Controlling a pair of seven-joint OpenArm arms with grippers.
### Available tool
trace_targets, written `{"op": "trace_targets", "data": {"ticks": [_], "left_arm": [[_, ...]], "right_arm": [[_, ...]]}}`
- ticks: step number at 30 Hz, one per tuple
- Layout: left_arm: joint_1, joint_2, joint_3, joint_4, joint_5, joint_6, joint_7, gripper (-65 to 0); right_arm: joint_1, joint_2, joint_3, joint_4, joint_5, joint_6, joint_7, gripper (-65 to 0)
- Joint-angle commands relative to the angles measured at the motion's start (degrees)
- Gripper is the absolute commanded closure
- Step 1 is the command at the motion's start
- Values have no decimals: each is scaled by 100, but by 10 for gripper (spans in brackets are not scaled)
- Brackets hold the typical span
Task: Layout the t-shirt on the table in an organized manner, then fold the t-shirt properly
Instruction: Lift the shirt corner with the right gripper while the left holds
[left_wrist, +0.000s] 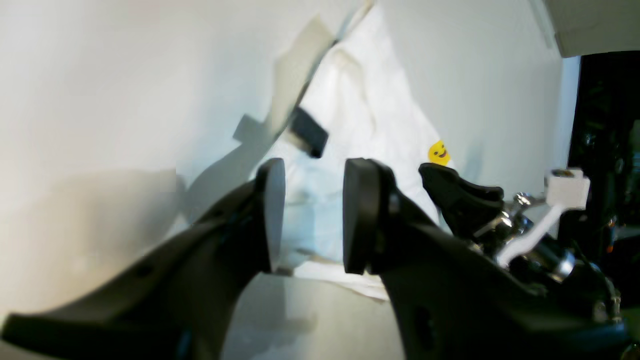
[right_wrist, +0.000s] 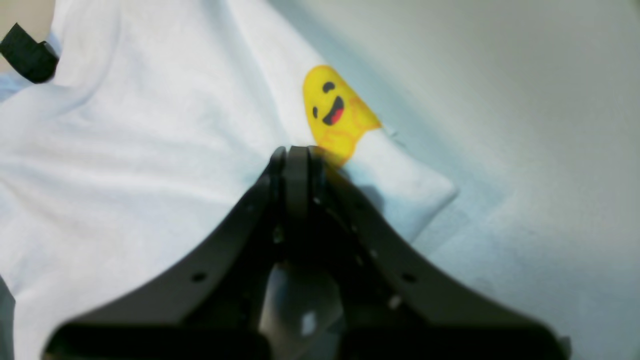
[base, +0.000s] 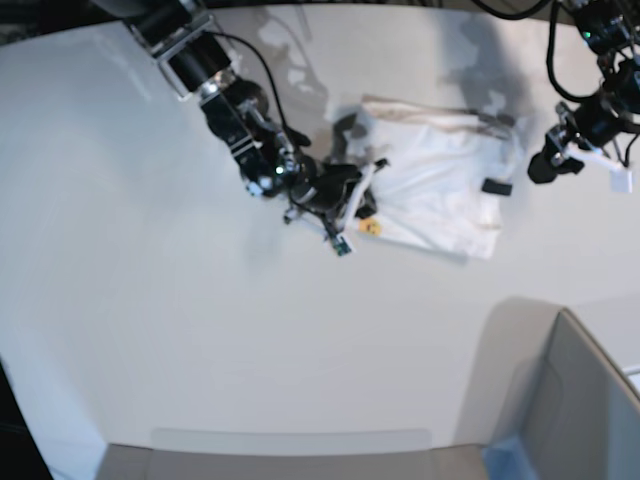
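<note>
The white t-shirt (base: 440, 180) lies crumpled on the white table (base: 200, 330), with its black tag (base: 496, 187) near its right edge. A yellow smiling print (right_wrist: 335, 112) shows at the cloth's edge. My right gripper (right_wrist: 296, 152) is shut on the t-shirt (right_wrist: 125, 150) right beside that print; in the base view this gripper (base: 360, 197) sits at the shirt's left edge. My left gripper (left_wrist: 314, 215) stands open with nothing between its fingers, and the t-shirt (left_wrist: 360, 115) and tag (left_wrist: 310, 132) lie beyond them. In the base view the left gripper (base: 545, 165) hangs just off the shirt's right side.
A grey box with a blue corner (base: 570, 400) stands at the front right of the base view. The table's curved far edge (base: 300, 8) runs along the top. In the left wrist view the table ends at a dark area (left_wrist: 605, 125) on the right.
</note>
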Motion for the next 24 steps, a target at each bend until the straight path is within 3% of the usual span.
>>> {"op": "trace_targets", "data": {"ticks": [1,5,9,14,19,24], "left_arm": [[-23,-77,5,271,-166,-5,6,-158],[-102,274,31,543,-412,-163,50,-149],[-182,433,831,526,-281,-515,68,-152],[-182,556,1622,526,563,-515,6,-151],[-138,732,1877,420,1407,-515,24,-151],[-129,749,1886,-2,1777,-541,68,-151]], "right_arm": [[5,63,7,-17,-202,-140,-334,0],[5,54,7,-9,-184,-140,-334,0],[-4,63,7,106,-184,-140,-334,0],[-39,54,-1,264,-184,-140,-457,0],[-65,63,7,484,-184,-140,-615,0],[-109,63,-1,844,-184,-140,-615,0]]}}
